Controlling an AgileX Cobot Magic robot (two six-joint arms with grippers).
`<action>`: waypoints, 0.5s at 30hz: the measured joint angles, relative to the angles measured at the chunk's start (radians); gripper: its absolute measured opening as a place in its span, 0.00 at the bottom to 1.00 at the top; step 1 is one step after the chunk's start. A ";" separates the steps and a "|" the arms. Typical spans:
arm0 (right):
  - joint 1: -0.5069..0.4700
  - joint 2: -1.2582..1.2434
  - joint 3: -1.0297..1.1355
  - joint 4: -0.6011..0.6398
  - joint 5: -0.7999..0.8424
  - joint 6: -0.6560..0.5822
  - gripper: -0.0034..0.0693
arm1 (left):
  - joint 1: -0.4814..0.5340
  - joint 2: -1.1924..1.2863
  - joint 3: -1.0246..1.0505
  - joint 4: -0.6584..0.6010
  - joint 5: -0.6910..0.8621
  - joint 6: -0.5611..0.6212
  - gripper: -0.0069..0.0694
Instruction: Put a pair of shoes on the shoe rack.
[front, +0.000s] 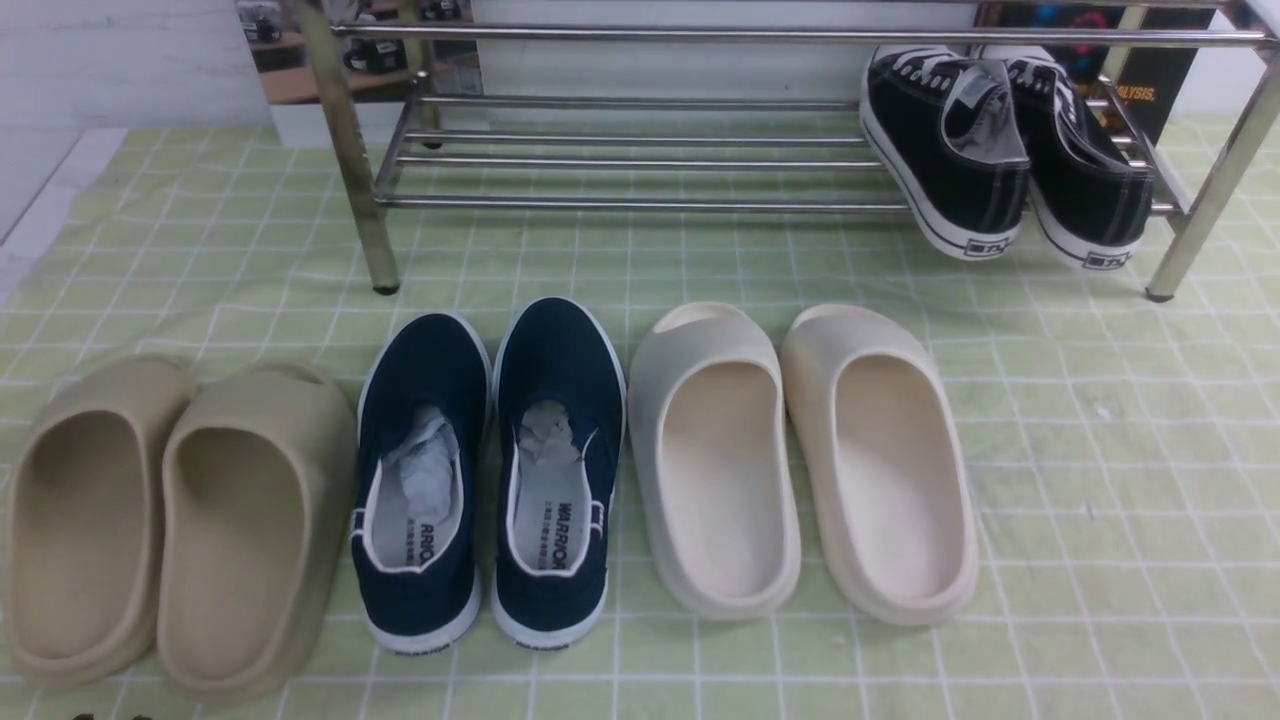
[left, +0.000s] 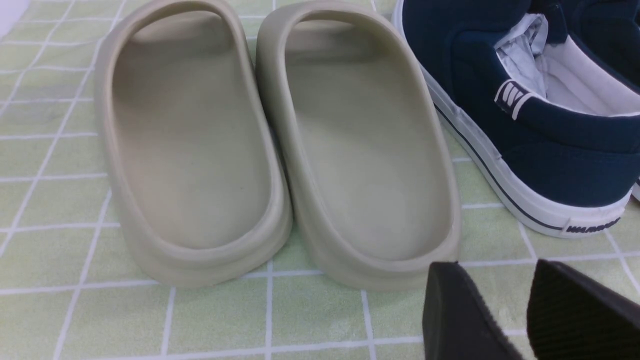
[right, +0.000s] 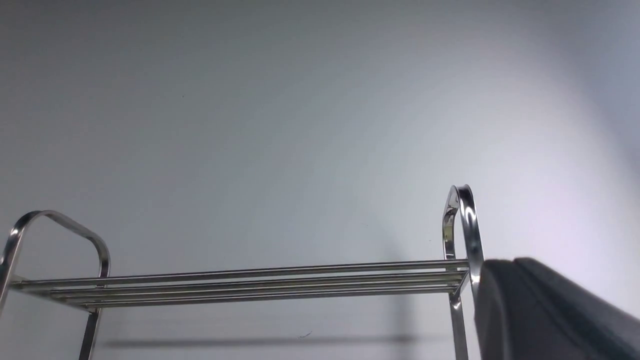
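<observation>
At the upper right of your front view, the pair of black sneakers (front: 1000, 150) sits on the lower bars of the shoe rack (front: 640, 160), heels toward you and tipped over the front bar. Your left gripper (left: 505, 315) has its fingers apart, holding nothing, near the tan slides (left: 280, 145). Your right gripper (right: 545, 310) is closed and empty, raised before the rack's top.
</observation>
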 joint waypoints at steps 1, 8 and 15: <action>0.000 0.000 0.000 -0.003 -0.003 0.000 0.08 | 0.000 0.000 0.000 0.000 0.000 0.000 0.40; 0.000 -0.001 0.000 -0.020 -0.069 0.011 0.10 | 0.000 0.000 0.000 0.000 0.000 0.000 0.40; 0.000 -0.002 0.000 -0.060 0.620 0.129 0.11 | 0.000 0.000 0.000 0.000 0.000 0.000 0.40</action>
